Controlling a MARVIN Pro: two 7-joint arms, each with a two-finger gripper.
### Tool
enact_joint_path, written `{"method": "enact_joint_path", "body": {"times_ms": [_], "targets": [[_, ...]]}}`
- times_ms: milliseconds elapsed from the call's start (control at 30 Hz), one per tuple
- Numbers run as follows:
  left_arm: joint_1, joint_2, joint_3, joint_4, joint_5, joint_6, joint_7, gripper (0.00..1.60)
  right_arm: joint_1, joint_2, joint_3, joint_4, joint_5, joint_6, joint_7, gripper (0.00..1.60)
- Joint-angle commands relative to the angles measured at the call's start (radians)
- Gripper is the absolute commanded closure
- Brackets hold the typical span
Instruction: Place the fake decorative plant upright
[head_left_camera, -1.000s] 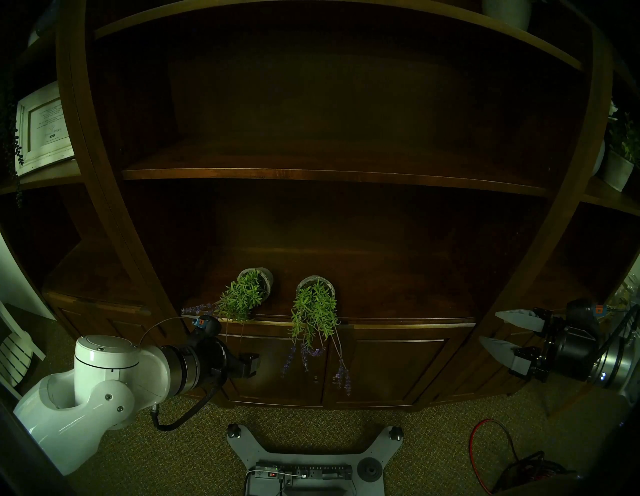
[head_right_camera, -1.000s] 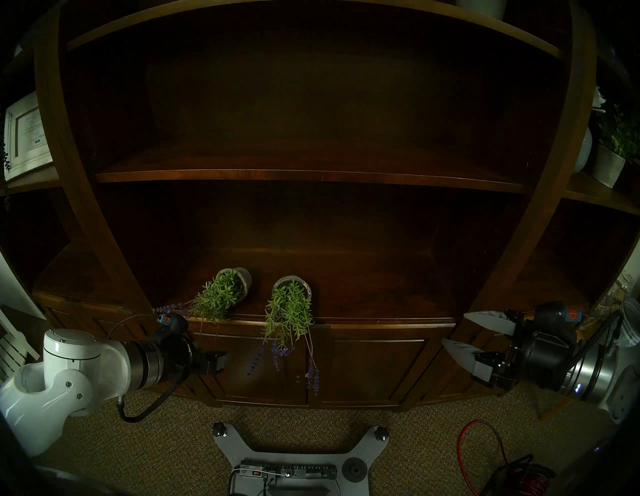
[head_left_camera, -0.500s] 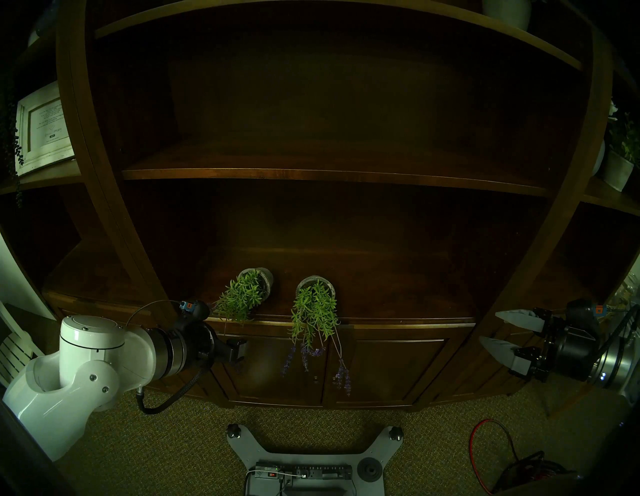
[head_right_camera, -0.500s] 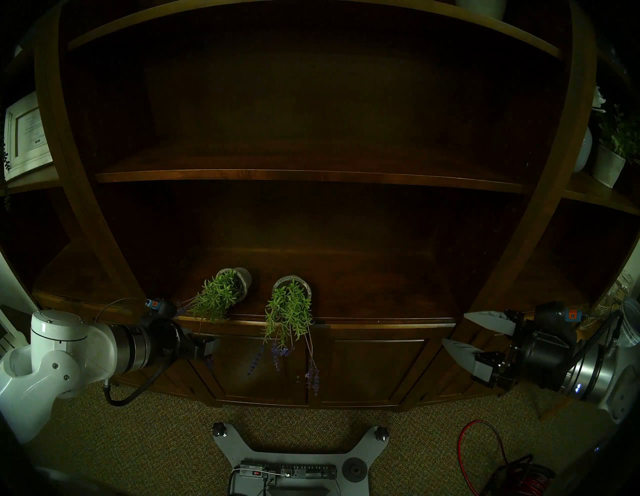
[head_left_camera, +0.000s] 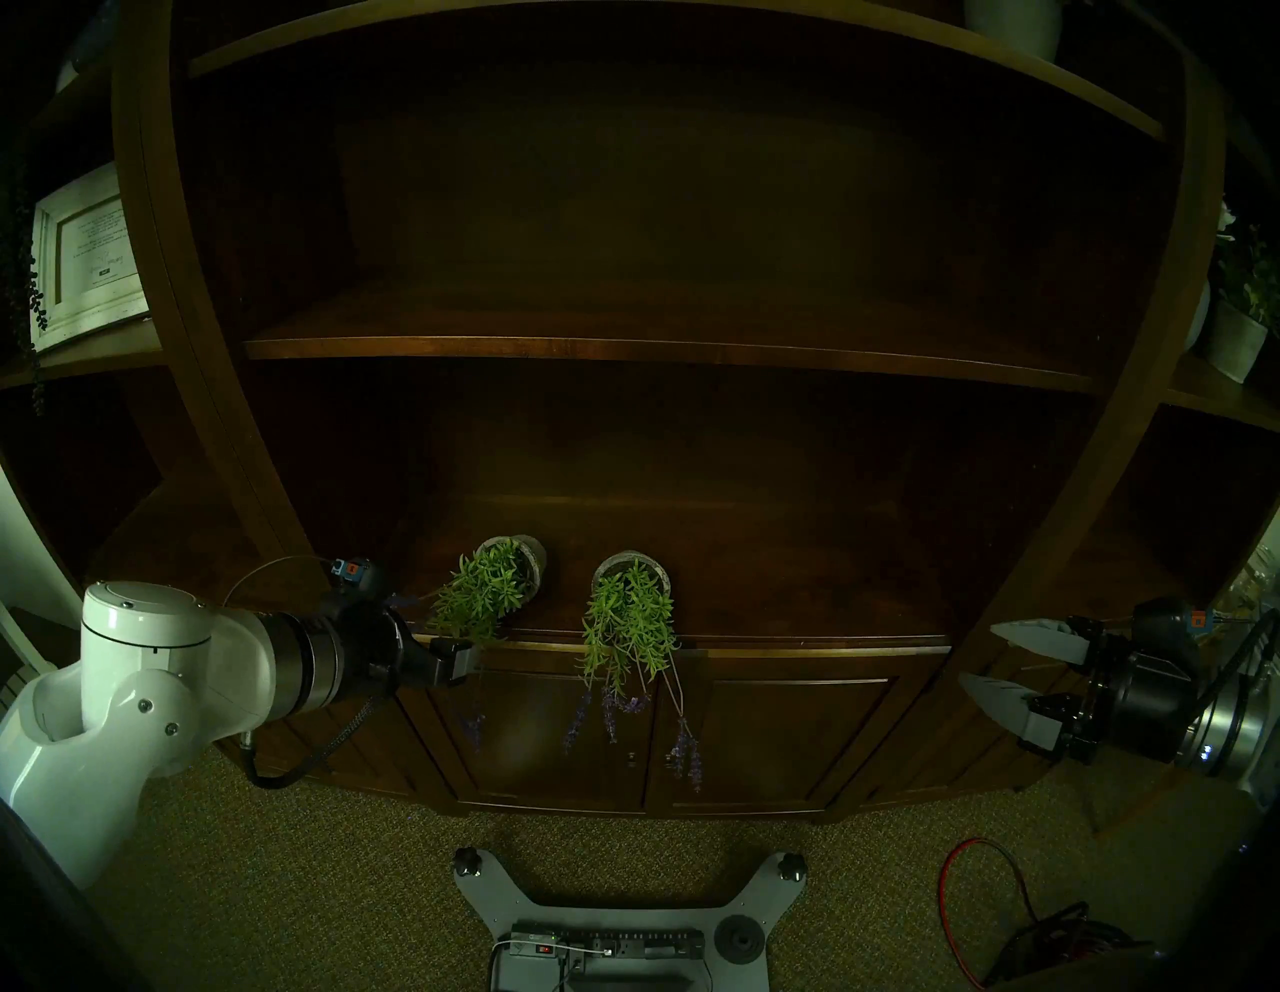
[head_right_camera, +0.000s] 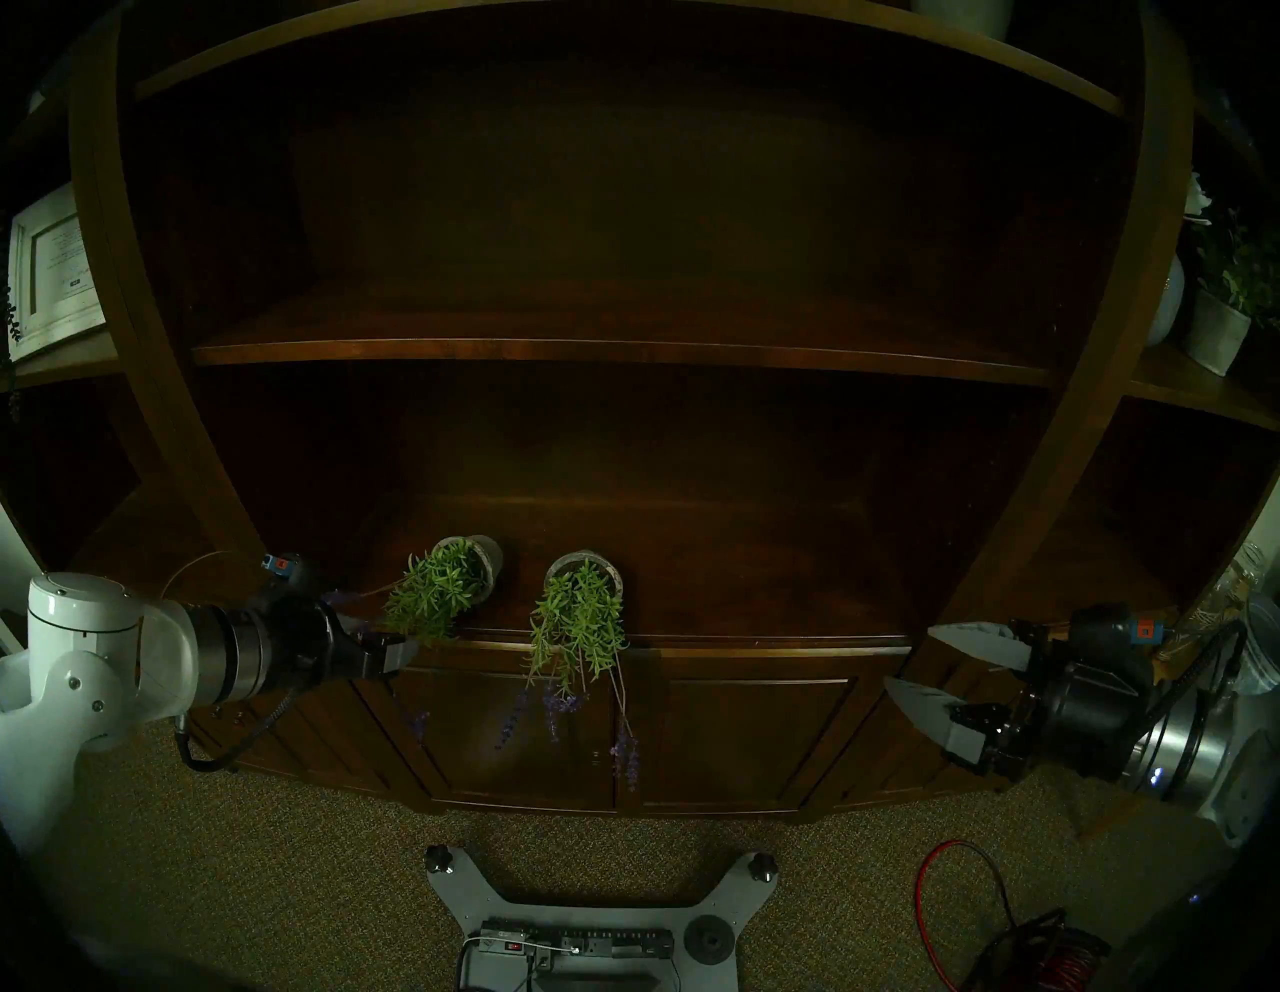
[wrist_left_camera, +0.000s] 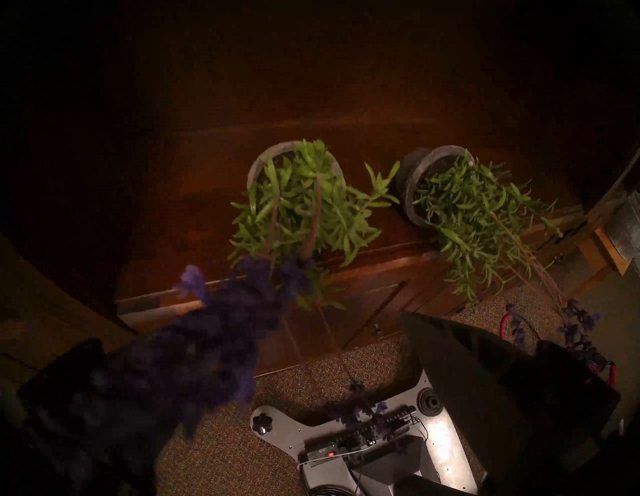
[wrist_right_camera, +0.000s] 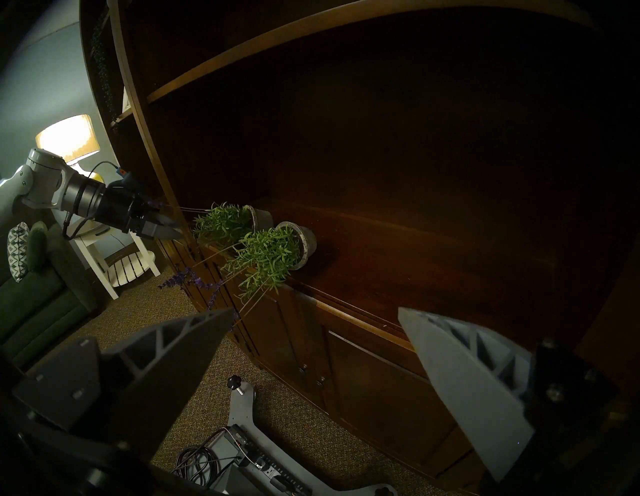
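Note:
Two fake lavender plants in grey pots lie on their sides on the cabinet ledge (head_left_camera: 796, 644), foliage and purple spikes hanging over the front edge. The left plant (head_left_camera: 485, 596) shows in the left wrist view (wrist_left_camera: 298, 214) and the right wrist view (wrist_right_camera: 221, 221). The right plant (head_left_camera: 627, 616) lies beside it (wrist_left_camera: 474, 221). My left gripper (head_left_camera: 454, 637) is open at ledge height, just left of the left plant's foliage. That plant's purple spikes cross in front of its left finger in the left wrist view. My right gripper (head_left_camera: 976, 654) is open and empty, far right.
A wooden shelf (head_left_camera: 623, 350) runs above the ledge, with bookcase uprights either side. A framed picture (head_left_camera: 86, 256) stands on the left shelf and a white potted plant (head_left_camera: 1236, 332) on the right. My base (head_left_camera: 609, 928) and a red cable (head_left_camera: 970, 900) are on the carpet.
My left arm has risen and drawn left, bringing its gripper from in front of the cabinet doors up to ledge height beside the left plant. The right arm and both plants have not moved.

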Motion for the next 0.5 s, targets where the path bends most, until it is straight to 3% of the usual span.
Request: {"method": "enact_joint_path", "body": {"times_ms": [0, 300, 467], "targets": [[-0.048, 0.002, -0.113, -0.018, -0.025, 0.013, -0.034, 0.00, 0.001, 0.000, 0.001, -0.001, 0.000, -0.001, 0.001, 0.00], [-0.045, 0.007, -0.235, -0.018, -0.077, 0.099, -0.110, 0.00, 0.001, 0.000, 0.002, -0.001, 0.000, -0.001, 0.001, 0.00], [-0.015, 0.013, -0.280, -0.018, -0.095, 0.104, -0.162, 0.00, 0.001, 0.000, 0.002, -0.002, 0.000, -0.001, 0.001, 0.00]]}}
